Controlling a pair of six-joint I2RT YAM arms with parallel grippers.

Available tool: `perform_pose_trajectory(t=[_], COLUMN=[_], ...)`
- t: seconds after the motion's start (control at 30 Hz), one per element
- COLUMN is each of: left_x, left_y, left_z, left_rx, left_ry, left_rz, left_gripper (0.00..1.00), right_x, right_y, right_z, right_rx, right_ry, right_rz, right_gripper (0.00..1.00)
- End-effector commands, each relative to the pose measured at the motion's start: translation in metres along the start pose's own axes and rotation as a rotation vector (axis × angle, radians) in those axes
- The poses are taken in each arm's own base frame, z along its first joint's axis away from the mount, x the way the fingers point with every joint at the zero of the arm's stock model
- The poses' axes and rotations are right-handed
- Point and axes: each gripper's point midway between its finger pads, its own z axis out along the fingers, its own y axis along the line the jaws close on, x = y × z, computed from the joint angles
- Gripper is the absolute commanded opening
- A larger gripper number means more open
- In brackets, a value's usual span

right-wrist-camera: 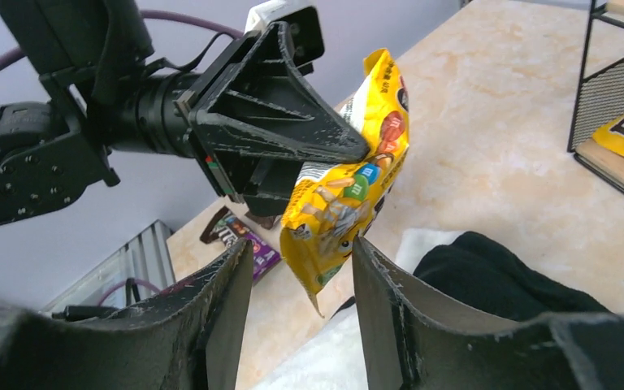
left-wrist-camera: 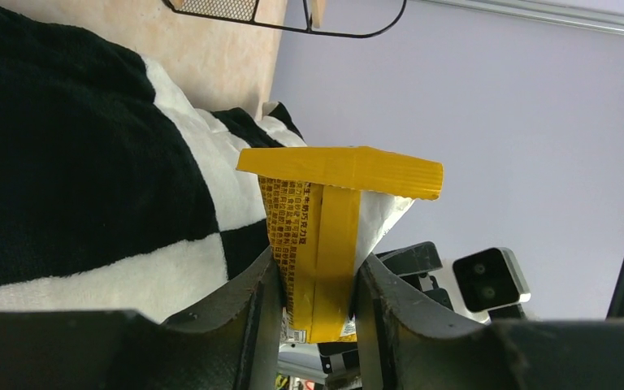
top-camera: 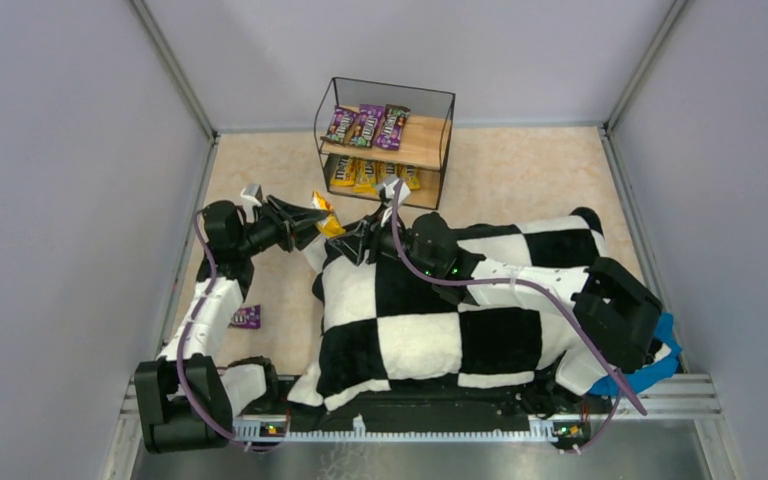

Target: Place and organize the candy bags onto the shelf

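My left gripper (left-wrist-camera: 317, 301) is shut on a yellow candy bag (left-wrist-camera: 325, 236) and holds it in the air above the floor, left of the shelf (top-camera: 385, 140). From the top the bag (top-camera: 326, 215) hangs between both grippers. My right gripper (right-wrist-camera: 302, 244) is open, its jaws on either side of the bag's lower end (right-wrist-camera: 349, 195); the right fingertip is at the bag's edge and the left one stands apart. Three purple candy bags (top-camera: 365, 125) lie on the shelf's top board, and yellow ones (top-camera: 370, 175) on the lower board. One purple bag (top-camera: 246, 317) lies on the floor.
A black-and-white checkered cushion (top-camera: 430, 310) covers the middle and right of the floor, and the right arm reaches over it. A blue object (top-camera: 650, 375) shows at the cushion's right edge. Grey walls close in the cell on three sides.
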Motion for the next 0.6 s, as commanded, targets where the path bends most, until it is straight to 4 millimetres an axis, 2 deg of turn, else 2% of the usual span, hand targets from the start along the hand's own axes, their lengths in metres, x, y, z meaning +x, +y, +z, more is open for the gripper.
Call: perform_pose_trajectory(t=[0.0,0.1,0.27,0.47,0.57], left_x=[0.004,0.005,0.005,0.003,0.001], left_y=[-0.015,-0.017,-0.01,-0.006,-0.004], left_z=[-0.001,-0.001,-0.001,-0.001,0.0], left_rx=[0.065,0.074,0.063,0.05,0.044], left_ry=[0.013,0.016,0.006,-0.013,-0.023], left_rz=[0.012,-0.001,-0.028,-0.037,-0.045], left_gripper=[0.41,0.4,0.4,0.39,0.4], right_x=[-0.026,-0.025,-0.02,-0.02,-0.02], right_y=[0.006,-0.001,-0.003,0.002,0.002], right_z=[-0.003,-0.004,0.001,0.004,0.008], right_rx=[0.011,0.053,0.07,0.054,0.063], right_ry=[-0.113,-0.139,-0.136,-0.152,-0.147], right_rz=[0.018,0.027,0.024,0.029,0.035], right_gripper=[0.48,0.48,0.39,0.38,0.34])
